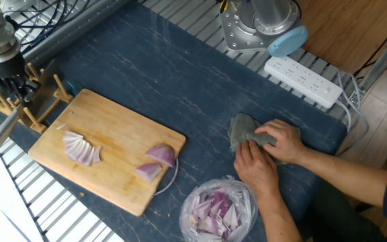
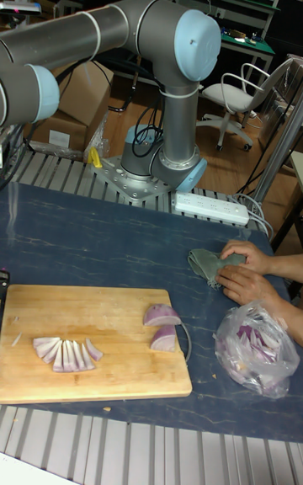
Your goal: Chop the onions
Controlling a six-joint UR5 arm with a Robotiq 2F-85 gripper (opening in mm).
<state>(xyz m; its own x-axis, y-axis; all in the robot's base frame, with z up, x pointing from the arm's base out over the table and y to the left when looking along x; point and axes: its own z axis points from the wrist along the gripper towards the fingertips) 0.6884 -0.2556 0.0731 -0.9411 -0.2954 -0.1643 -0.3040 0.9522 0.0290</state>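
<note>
A wooden cutting board (image 1: 116, 124) (image 2: 101, 308) lies at the table's left. On it the onions show as a fan of thin slices (image 1: 80, 148) (image 2: 67, 354) and two purple-skinned wedges (image 1: 161, 155) (image 1: 148, 172) (image 2: 160, 315) (image 2: 165, 338) near the board's right end. My gripper (image 1: 13, 82) hangs off the board's far-left corner, above a wooden rack, shut on a knife whose grey blade (image 1: 0, 130) slants down to the left. It is well clear of the slices. In the tall fixed view only a dark tip shows at the left edge.
A person's hands (image 1: 267, 151) press a grey cloth (image 1: 242, 131) on the blue mat at the right. A clear plastic bag of chopped onion bits (image 1: 219, 208) (image 2: 252, 349) sits in front of them. Behind are a white power strip (image 1: 302, 81) and the robot base (image 1: 254, 30). The wooden rack (image 1: 42, 101) stands beside the board.
</note>
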